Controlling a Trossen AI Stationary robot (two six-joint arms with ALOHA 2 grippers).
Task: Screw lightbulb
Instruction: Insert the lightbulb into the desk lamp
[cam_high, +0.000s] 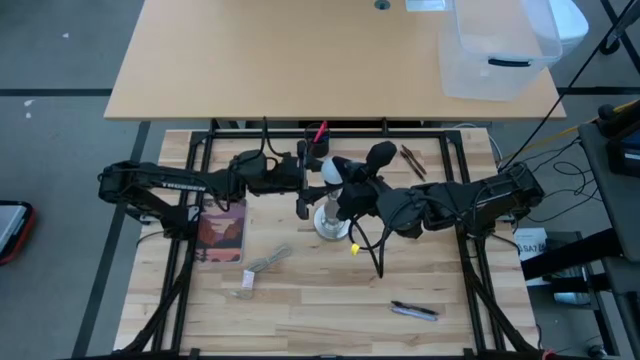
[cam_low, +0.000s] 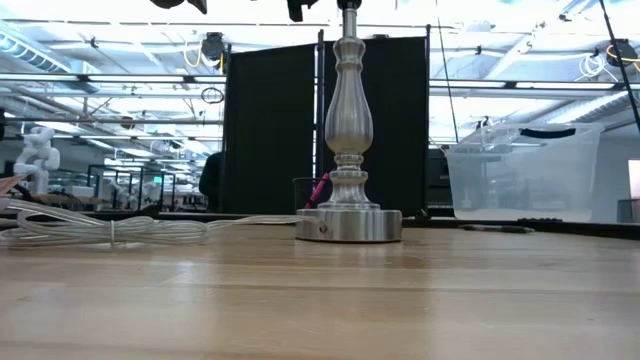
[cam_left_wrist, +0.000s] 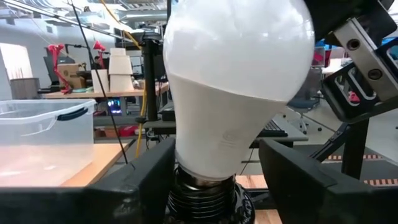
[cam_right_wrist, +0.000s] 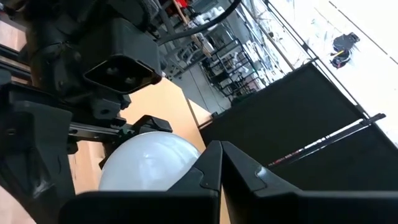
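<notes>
The frosted white lightbulb stands upright with its silvery screw base in the dark socket on top of the silvery stand. The stand's disc foot rests on the wooden table. My left gripper comes level from the table's left and is open. Its fingers stand on either side of the bulb's neck, and a gap shows beside one of them. My right gripper reaches in from the right. It is shut, and its fingers lie next to the bulb's globe. My right gripper's shut fingers lie close against the side of the globe. The fingers themselves hide that spot, so I cannot tell whether they touch it. Nothing sits between them.
A coiled pale cord and a reddish book lie left of the stand. A pen lies near the front right, and more pens at the back. A clear plastic bin stands on the far tan table.
</notes>
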